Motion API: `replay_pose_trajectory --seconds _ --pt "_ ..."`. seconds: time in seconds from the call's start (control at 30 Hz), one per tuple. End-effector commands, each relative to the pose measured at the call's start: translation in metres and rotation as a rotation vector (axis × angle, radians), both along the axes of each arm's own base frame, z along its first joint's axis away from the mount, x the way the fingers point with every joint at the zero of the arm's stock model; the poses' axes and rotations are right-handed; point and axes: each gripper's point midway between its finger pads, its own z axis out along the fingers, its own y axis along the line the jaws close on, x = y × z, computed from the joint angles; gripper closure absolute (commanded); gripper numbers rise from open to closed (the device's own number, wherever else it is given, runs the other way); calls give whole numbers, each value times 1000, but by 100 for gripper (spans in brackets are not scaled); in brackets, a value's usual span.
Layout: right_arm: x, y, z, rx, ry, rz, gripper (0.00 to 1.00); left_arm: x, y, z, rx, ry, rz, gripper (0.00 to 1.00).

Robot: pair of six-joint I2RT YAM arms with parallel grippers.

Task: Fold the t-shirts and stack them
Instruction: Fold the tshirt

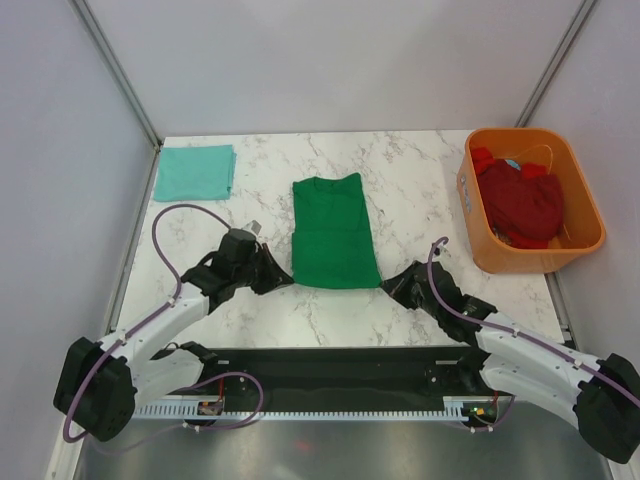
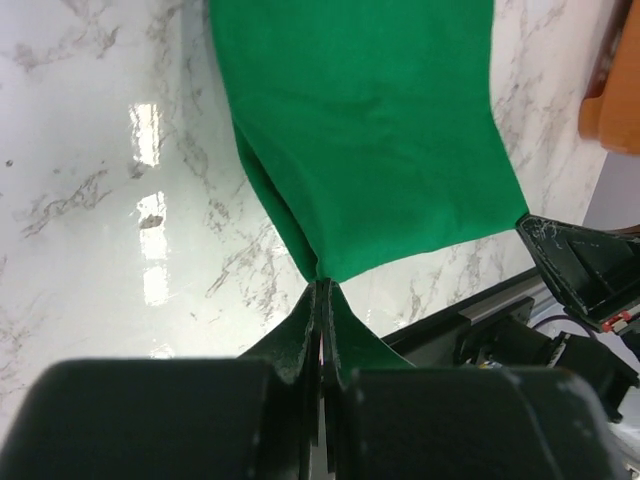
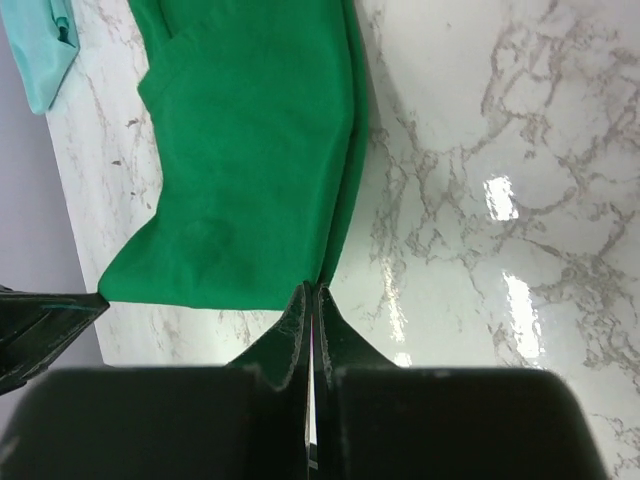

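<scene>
Room: pale grey panel walls (image 1: 330, 60) on 3 sides; metal posts (image 1: 120, 75) in the corners at 11 and 1 o'clock.
Surface: white marble-look table (image 1: 420, 190) w/ grey veins, glossy; lamp glare shows on it in both wrist views.
L gripper (image 2: 322, 292): fingers clenched tight, pinching the near-L corner of the green t-shirt (image 1: 335, 235); cloth drawn to a point at the tips.
R gripper (image 3: 310, 298): fingers pressed together, nipping the near-R corner of the same shirt, right at its layered side edge.
Green t-shirt: table centre, a tall narrow rectangle with its hem end lifted, sides folded in, collar toward 12 o'clock, hem toward 6. Both near corners are in the fingers; only the far part lies on the marble.
Arms: reach in from 7 and 5 o'clock, black wrists low over the table, one each side of the hem.
Teal t-shirt (image 1: 195, 172): folded flat at approx 10 o'clock, far-L corner, well apart from the green one.
Orange tub (image 1: 480, 240): approx 2 o'clock, by the R table edge.
Red t-shirts (image 1: 522, 205): crumpled heap inside the tub.
Base plate (image 1: 330, 370): black, along the 6 o'clock edge, between the arm bases.
Cables (image 1: 165, 225): purple, looping along both arms.
</scene>
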Motion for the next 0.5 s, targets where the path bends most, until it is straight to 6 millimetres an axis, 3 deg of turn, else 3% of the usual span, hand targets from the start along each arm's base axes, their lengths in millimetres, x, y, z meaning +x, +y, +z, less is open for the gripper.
replay_pose_trajectory --seconds 0.0,0.03,0.1,0.2,0.27,0.3,0.37,0.4,0.47 --pt "17 -1 30 -54 -80 -14 100 19 -3 28 2 -53 24 98" --pt "24 2 45 -62 -111 -8 100 27 -3 35 10 -75 30 98" --pt "34 4 51 -87 -116 -8 100 37 -2 37 20 -73 37 98" --pt "57 8 77 -104 -158 -13 100 55 -3 50 22 -99 42 98" --pt "70 9 86 -122 -177 14 100 71 -4 66 16 -136 49 98" --pt "88 5 91 -131 -175 -3 100 80 -1 65 26 -131 57 98" --pt "104 9 96 -119 -175 31 100 99 -1 80 20 -161 67 98" --pt "123 6 100 -139 -180 27 100 109 4 84 22 -171 78 98" --pt "139 9 105 -145 -186 50 100 132 3 92 31 -189 80 98"
